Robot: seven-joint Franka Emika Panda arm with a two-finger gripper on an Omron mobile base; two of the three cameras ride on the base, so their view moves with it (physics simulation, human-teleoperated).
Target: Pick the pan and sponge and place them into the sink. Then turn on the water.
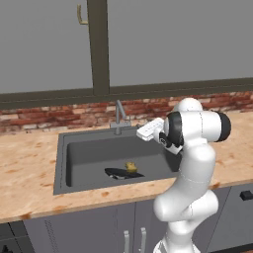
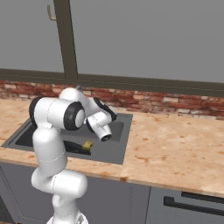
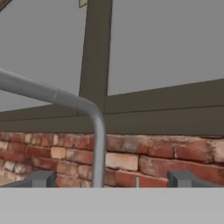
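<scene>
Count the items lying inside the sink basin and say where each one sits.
2. The pan lies on the floor of the sink near its front wall; the sponge sits against the pan's right end. The arm may hide more.

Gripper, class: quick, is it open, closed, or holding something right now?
Gripper: open, fingers spread wide and empty, facing the faucet.

sink (image 1: 69, 148): you've got a matt dark grey basin, smooth, centre of the left base view
faucet (image 3: 97, 131): plain grey metal, satin, dull sheen
pan (image 1: 118, 173): flat black, no shine
sponge (image 1: 131, 167): dull yellow-olive
counter (image 1: 27, 173): speckled peach stone look, polished
backsplash (image 3: 153, 157): rough red brick, pale mortar
arm (image 1: 190, 163): glossy white plastic shell, dark joints
</scene>
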